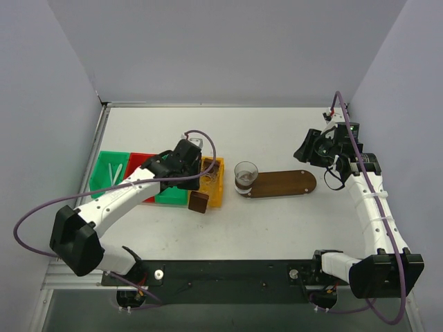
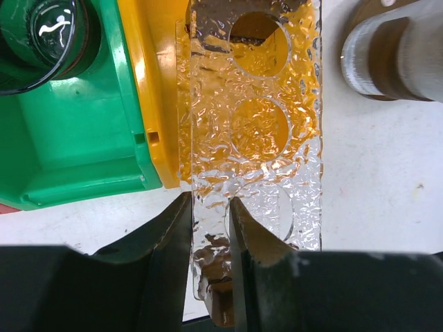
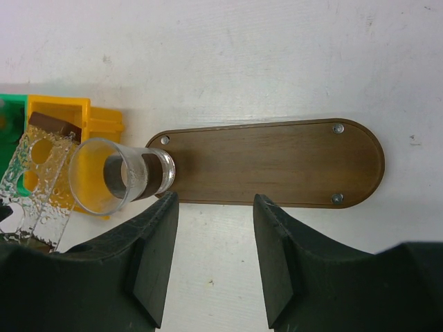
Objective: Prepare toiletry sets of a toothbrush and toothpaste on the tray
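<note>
The left gripper (image 2: 210,200) is seen clenched on a clear holder (image 2: 252,169), a dimpled transparent plate pierced with round holes, whose narrow lower part is pinched between the two dark fingers. In the left wrist view the plate is held over the yellow bin (image 2: 149,83), and the inner green bin (image 2: 76,138) is found at 9 o'clock of it. From above, four bins are seen ranged in a row under the left arm. The toothbrushes (image 1: 113,171) are seen as thin white sticks lying in the outer green bin (image 1: 97,181) at the 9 o'clock end of that row, well apart from the tray (image 3: 277,162). The toothpaste cannot be made out in any view. The tray is laid flat on the table at 3 o'clock of the yellow bin, its long axis running from 9 to 3 o'clock. A glass (image 3: 114,183) is stood on the tray's 9 o'clock end. The right gripper (image 3: 214,200) is held above the near edge of the tray with its jaws parted, and nothing is gripped between them.
</note>
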Robot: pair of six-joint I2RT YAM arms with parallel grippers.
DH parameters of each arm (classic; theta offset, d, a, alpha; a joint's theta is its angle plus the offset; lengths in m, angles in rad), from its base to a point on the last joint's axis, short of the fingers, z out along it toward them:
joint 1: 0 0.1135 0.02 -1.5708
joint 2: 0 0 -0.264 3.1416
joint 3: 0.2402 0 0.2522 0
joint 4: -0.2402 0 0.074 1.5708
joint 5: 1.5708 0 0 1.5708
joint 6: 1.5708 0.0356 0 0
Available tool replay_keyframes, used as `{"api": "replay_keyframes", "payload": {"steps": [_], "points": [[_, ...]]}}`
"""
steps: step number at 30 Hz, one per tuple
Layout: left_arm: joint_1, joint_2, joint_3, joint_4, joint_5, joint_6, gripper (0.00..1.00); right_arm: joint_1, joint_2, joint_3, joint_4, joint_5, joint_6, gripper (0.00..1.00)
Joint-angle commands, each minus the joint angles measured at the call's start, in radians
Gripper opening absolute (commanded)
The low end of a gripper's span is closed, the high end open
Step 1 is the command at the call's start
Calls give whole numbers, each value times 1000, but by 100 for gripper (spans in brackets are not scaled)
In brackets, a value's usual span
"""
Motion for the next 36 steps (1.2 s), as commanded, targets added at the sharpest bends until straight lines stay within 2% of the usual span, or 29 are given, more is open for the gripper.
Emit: {"api": "replay_keyframes", "payload": {"steps": [1, 6, 12, 27, 36], "points": [[-5, -114, 18, 71, 52, 23, 0, 13, -18, 46, 16, -29, 15, 43], [-4, -163, -7, 57, 75, 31, 0, 40, -10, 86, 17, -37, 31, 43], [-4, -254, -80, 68, 98, 52, 0, 140, 22, 129, 19, -25, 48, 45], [7, -366, -220, 121, 153, 32, 0, 522, 183, 205, 26, 35, -2, 45], [11, -432, -215, 123, 210, 26, 0, 573, 209, 265, 25, 37, 2, 45]]}}
